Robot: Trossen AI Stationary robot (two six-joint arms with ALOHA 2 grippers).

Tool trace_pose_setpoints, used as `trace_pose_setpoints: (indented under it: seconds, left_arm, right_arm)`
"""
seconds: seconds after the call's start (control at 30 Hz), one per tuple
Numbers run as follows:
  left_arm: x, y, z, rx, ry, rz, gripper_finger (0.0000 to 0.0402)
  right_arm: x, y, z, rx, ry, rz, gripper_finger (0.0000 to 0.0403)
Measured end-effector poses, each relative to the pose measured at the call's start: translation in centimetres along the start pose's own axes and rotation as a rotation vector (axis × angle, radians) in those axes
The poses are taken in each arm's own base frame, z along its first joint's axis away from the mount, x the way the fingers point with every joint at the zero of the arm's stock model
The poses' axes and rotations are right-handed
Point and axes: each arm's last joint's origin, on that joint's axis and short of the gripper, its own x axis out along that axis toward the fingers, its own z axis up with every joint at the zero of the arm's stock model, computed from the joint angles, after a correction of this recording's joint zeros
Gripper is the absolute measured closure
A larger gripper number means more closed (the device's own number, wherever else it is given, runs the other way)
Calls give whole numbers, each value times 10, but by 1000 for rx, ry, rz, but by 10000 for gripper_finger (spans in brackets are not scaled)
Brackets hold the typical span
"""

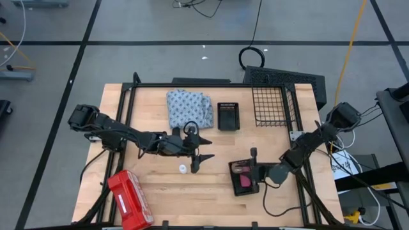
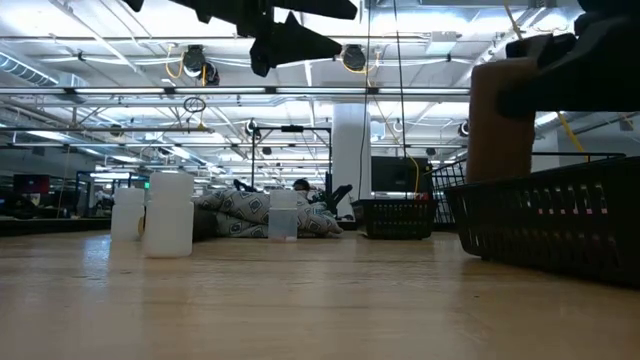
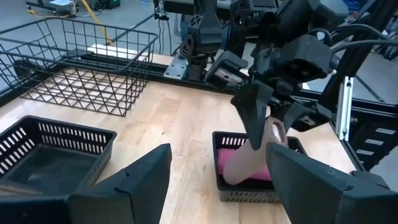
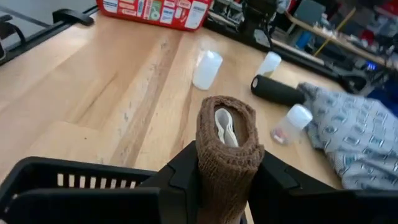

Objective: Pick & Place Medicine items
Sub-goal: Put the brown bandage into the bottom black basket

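1. We see a pale wooden counter (image 1: 211, 185) with visible grain, framed by black rails.
2. The right end effector (image 4: 227, 180) is clenched on a brown tube (image 4: 227, 149). The tube is a rolled, woven, bandage-like cylinder with a white core showing at its end. It is held above a small black slotted basket (image 1: 244, 179) near the counter's front right.
3. Inside that basket lies a pink-red tube (image 3: 245, 167), smooth and oblong; the left wrist view shows it best.
4. The left end effector (image 1: 199, 152) hangs over the middle of the counter with its dark pointed fingers spread apart and nothing between them.
5. A black tube (image 4: 277, 90), matte and cylindrical, lies on the wood beside a crumpled blue-white patterned cloth (image 1: 189, 107); only the right wrist view shows it clearly.
6. Three small white round bottles (image 4: 207, 69) with pale tops sit near it. One stands upright next to the cloth. The overhead view shows just one as a white dot.
7. A glossy red plastic case (image 1: 131, 199) rests at the front left.
8. At the back stand a second black slotted basket (image 1: 227, 115) and an open wire basket (image 1: 270, 106).
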Motion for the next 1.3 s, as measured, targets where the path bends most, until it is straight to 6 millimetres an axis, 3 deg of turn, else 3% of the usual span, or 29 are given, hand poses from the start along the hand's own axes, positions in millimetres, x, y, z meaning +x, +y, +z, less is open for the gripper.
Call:
trace_pose_setpoints:
  seconds: [0.33, 0.8, 1.3]
  left_arm:
    - [0, 0, 0, -1, -1, 0, 130]
    - [0, 0, 0, 12, -1, 0, 130]
    - [0, 0, -1, 17, 7, 2, 131]
  right_arm:
    - [7, -3, -11, 102, 70, -24, 269]
    - [7, -2, -10, 186, 64, -25, 188]
    - [-2, -1, 6, 246, -2, 242, 185]
